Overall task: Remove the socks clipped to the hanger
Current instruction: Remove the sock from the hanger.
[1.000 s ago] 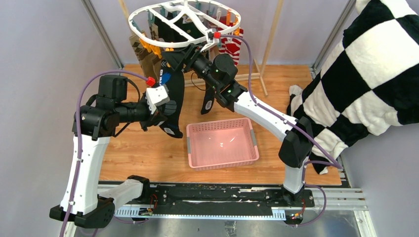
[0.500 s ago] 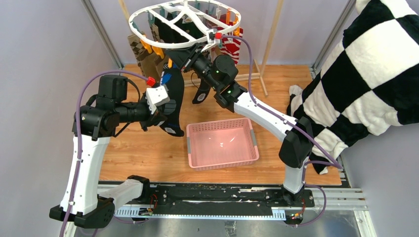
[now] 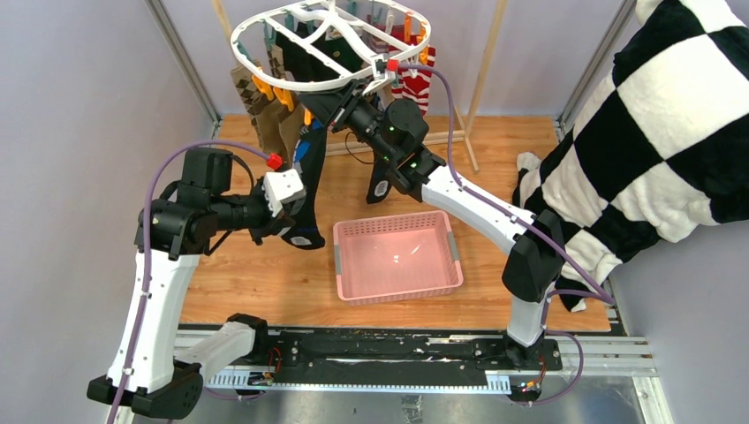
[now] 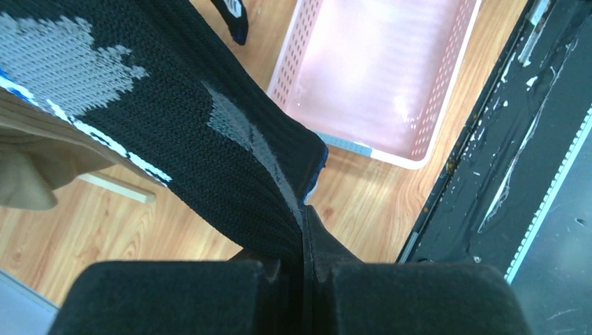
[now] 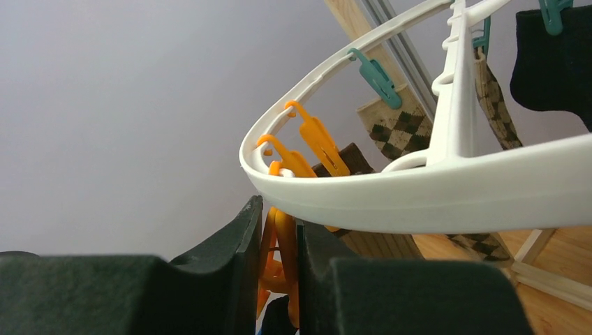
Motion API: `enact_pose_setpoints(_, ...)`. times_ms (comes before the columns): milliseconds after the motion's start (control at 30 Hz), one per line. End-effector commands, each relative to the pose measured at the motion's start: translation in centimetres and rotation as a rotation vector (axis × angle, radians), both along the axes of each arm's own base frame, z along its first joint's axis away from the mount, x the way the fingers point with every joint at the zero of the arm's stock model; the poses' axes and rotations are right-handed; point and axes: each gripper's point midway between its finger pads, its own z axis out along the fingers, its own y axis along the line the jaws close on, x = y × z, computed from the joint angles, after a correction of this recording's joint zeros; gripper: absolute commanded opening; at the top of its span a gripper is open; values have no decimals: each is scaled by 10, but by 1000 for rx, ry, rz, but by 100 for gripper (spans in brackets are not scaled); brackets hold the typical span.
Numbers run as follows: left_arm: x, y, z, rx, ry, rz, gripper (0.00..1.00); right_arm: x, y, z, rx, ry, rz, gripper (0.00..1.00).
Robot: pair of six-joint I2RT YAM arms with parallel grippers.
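From above, the left hand (image 3: 296, 215) is clenched on the black-and-blue sock (image 3: 311, 168). The sock runs up to the white hanger (image 3: 329, 18) above the wooden counter (image 3: 238, 274), near a pink basket (image 3: 397, 256). The right hand (image 3: 325, 104) reaches up under the ring's near rim.

At the left wrist, the fingers (image 4: 174, 293) pinch a fold of that sock's dark knit.

At the right wrist, both fingers (image 5: 230, 244) squeeze an orange clip (image 5: 279, 241) just below the rim. An argyle sock (image 5: 394, 129) hangs clipped behind.

We see a white hanger (image 5: 419, 199) with orange and teal clips (image 5: 317, 143), a black-and-blue sock (image 4: 174, 125), brown argyle sock (image 5: 394, 129), pink basket (image 3: 402, 291), black-and-white checkered cloth (image 3: 671, 115).
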Motion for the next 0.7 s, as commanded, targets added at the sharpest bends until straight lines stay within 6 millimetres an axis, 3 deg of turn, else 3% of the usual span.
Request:
enact_pose_setpoints(0, -15, 8, -23, 55, 58, -9, 0, -8, -15, 27, 36, -39, 18, 0)
enact_pose_setpoints(367, -11, 17, -36, 121, 53, 1, 0, -23, -14, 34, 33, -42, 117, 1)
enact_pose_setpoints(600, -3, 31, -33, 188, 9, 49, 0, -31, -23, 31, -38, -36, 178, 30)
enact_pose_setpoints(667, -1, 35, -31, 203, 2, 73, 0, -31, -27, 25, -63, -29, 180, 44)
